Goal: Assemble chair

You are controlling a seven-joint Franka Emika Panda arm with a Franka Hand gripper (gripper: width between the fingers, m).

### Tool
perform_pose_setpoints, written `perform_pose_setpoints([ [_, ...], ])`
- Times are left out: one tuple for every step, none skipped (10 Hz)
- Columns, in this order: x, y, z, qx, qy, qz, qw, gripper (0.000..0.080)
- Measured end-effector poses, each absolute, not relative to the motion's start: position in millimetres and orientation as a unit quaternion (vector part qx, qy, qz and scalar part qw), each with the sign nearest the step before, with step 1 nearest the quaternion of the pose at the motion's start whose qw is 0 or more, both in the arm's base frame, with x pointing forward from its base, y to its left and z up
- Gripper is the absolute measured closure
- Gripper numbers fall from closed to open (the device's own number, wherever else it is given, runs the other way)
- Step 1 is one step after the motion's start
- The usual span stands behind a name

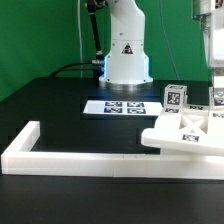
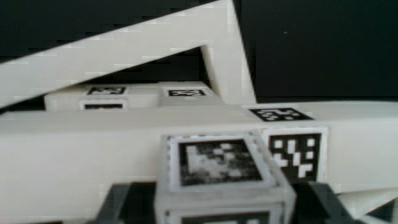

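Observation:
In the wrist view my gripper (image 2: 226,212) is shut on a white tagged chair part (image 2: 222,168). Its dark fingers (image 2: 135,206) press both sides of the block. Just behind this part lies a broad white slab (image 2: 107,135) with a tag (image 2: 288,115) on it. Beyond that an angled white frame piece (image 2: 160,50) rises, with two tagged parts (image 2: 111,92) under it. In the exterior view the chair parts (image 1: 185,135) are bunched at the right, with an upright tagged block (image 1: 175,96). The arm (image 1: 214,40) comes down at the right edge, and the held part (image 1: 217,97) is partly cut off there.
The marker board (image 1: 125,106) lies in front of the robot base (image 1: 127,50). A long low white border rail (image 1: 60,160) runs along the front and turns back at the exterior view's left. Cables trail at the back left.

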State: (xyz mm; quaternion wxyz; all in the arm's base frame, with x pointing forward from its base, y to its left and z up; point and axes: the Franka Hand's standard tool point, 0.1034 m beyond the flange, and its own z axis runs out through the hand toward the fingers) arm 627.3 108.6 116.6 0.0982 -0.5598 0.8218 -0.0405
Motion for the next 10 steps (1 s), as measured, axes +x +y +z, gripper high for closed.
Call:
perform_pose_setpoints([
  [627.1, 109.4, 116.5, -0.544, 0.832, -0.037, 0.1, 0.0512],
  [627.3, 108.8, 116.5, -0.567, 0.817, -0.039, 0.099, 0.0428],
  [629.4, 106.5, 118.4, -0.612, 0.784, -0.044, 0.097, 0.0295],
  [631.3, 106.2, 120.1, -0.626, 0.772, -0.047, 0.098, 0.0295],
  [631.6, 106.6, 120.4, -0.659, 0.744, -0.052, 0.096, 0.0181],
  [631.8, 106.7, 120.5, -0.692, 0.714, -0.057, 0.094, 0.0159],
  [632.2, 106.8, 120.8, -0.731, 0.673, -0.063, 0.092, 0.0159],
  [632.9, 107.5, 121.2, -0.767, 0.632, -0.068, 0.088, 0.0151],
  [633.7, 108.4, 121.4, -0.799, 0.591, -0.073, 0.084, 0.0151],
  [633.6, 108.4, 121.3, -0.828, 0.55, -0.078, 0.078, 0.0151],
])
